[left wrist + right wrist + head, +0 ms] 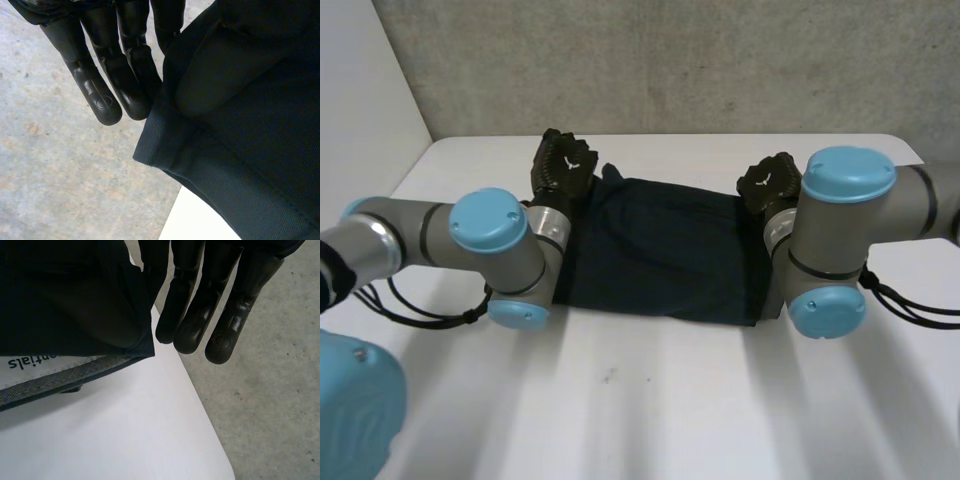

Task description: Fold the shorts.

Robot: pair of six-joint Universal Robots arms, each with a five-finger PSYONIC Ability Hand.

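item: shorts [665,250], dark navy, partly lifted with the long side parallel to the tabletop [670,400] far edge, lying between the middle and that far edge.
shorts, ends: leg hem [200,175] at the left hand's end; waistband [55,377] with grey lining and a white printed label [30,361] at the right hand's end.
left hand [562,165]: on the shorts' far corner, toward the tabletop's far left corner; the thumb [210,80] seems to lie on the cloth and clamp it against a finger behind, while the other fingers [105,95] reach out straight just beside the hem.
right hand [770,180]: on the shorts' other far corner, toward the tabletop's far right corner; the same hold, with the cloth corner apparently nipped under the thumb [117,327] and the remaining fingers [200,315] straight beside it.
step in hand: judged to be the fold along the long axis, with both held corners being carried above the table toward the far side; the near edge lies flat and free.
next move calls for: both hands laying the held corners down at the far side, then letting go.
risk: a thin pinch may slip at either corner.
containers: none to enter; the tabletop alone carries the shorts.
backdrop: grey wall [670,60] beyond the far edge.
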